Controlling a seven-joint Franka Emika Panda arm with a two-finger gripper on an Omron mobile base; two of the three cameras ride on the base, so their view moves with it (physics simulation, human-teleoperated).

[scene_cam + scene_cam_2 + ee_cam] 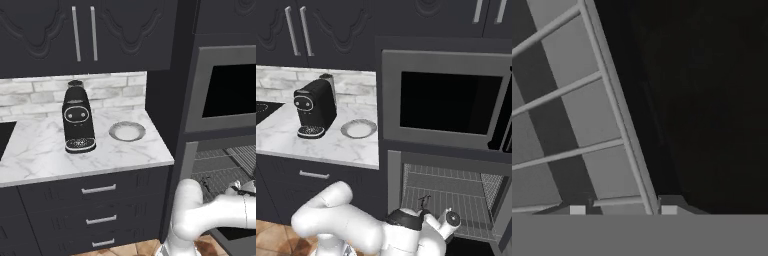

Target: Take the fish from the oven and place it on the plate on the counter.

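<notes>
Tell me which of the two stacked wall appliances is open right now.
The lower one, the oven: wire racks exposed. The microwave above keeps its dark glass door shut.

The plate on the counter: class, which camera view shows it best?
The left base view: the plate lies near and whole on the counter, beside the coffee machine. The right base view shows it at about the same size and shape.

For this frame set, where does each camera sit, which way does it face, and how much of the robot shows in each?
Left base view: behind the arm's left, facing the counter with coffee machine, plate and open oven; white arm at lower right.
Right base view: behind its right, facing the oven's wire rack; arm along the bottom edge.
Hand view: on the hand, close over the rack's edge; tool tips at the bottom.
Both base views share the counter, coffee machine, plate and oven.
</notes>
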